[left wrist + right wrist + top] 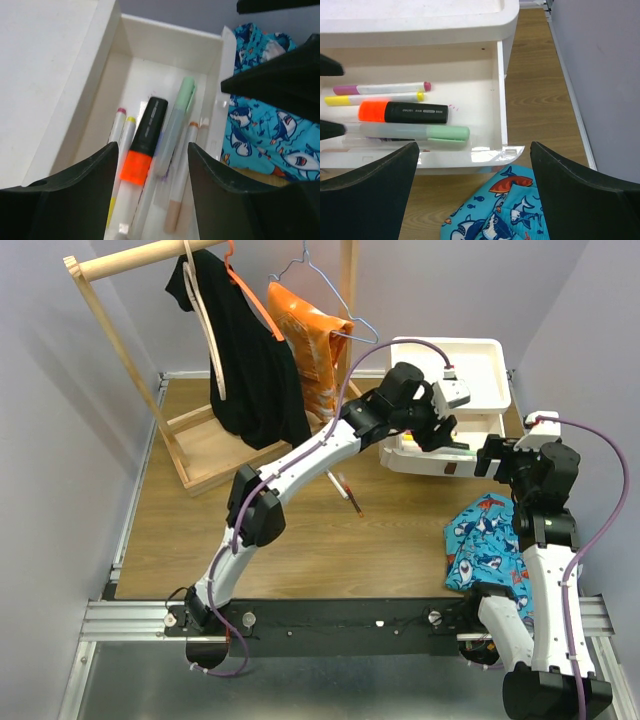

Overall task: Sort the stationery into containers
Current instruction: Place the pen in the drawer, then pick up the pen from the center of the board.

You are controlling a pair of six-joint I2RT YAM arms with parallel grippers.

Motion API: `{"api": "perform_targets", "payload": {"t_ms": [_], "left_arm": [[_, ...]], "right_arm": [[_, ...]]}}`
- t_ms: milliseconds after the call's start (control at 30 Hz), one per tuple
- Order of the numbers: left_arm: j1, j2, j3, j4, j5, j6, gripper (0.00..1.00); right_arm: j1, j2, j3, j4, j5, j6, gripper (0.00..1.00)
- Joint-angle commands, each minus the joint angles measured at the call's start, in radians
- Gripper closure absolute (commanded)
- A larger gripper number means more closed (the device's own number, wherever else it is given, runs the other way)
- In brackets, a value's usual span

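The white drawer unit (488, 352) stands at the far right with one drawer (501, 90) pulled out. In the drawer lie a black highlighter with an orange cap (402, 112), a green-capped pen (447, 132), a pink-ended pen (380, 89) and a yellow-ended pen (370, 99). A peach-tipped pen (180, 190) lies beside them. My left gripper (152, 150) hovers over these pens, open, gripping nothing. My right gripper (474, 147) stands open, empty, at the drawer's front right corner. Two more pens lie on the wooden table.
A blue shark-print cloth (485, 540) lies just in front of the drawer, under my right gripper. A wooden clothes rack (120, 350) with a black garment (245, 360) and an orange one (310, 340) stands at the back left. Grey walls close in both sides.
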Motion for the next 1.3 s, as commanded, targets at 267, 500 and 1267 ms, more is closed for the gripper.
{"api": "perform_targets", "payload": {"t_ms": [267,500,1267], "left_arm": [[0.22,-0.62,-0.64,-0.079,-0.118,0.308,0.27],[0.279,-0.473,-0.648,-0.416,-0.287,0.016,0.41],[0.257,-0.131,-0.562,-0.425,-0.398,-0.548,0.33]], "right_arm": [[-0.008,-0.014,-0.013,-0.006,0.027,-0.005,0.0],[-0.006,0.011,-0.017,0.004,0.007,0.024,0.0],[-0.028,0.046,0.022,-0.025,0.016,0.006,0.0]]}}
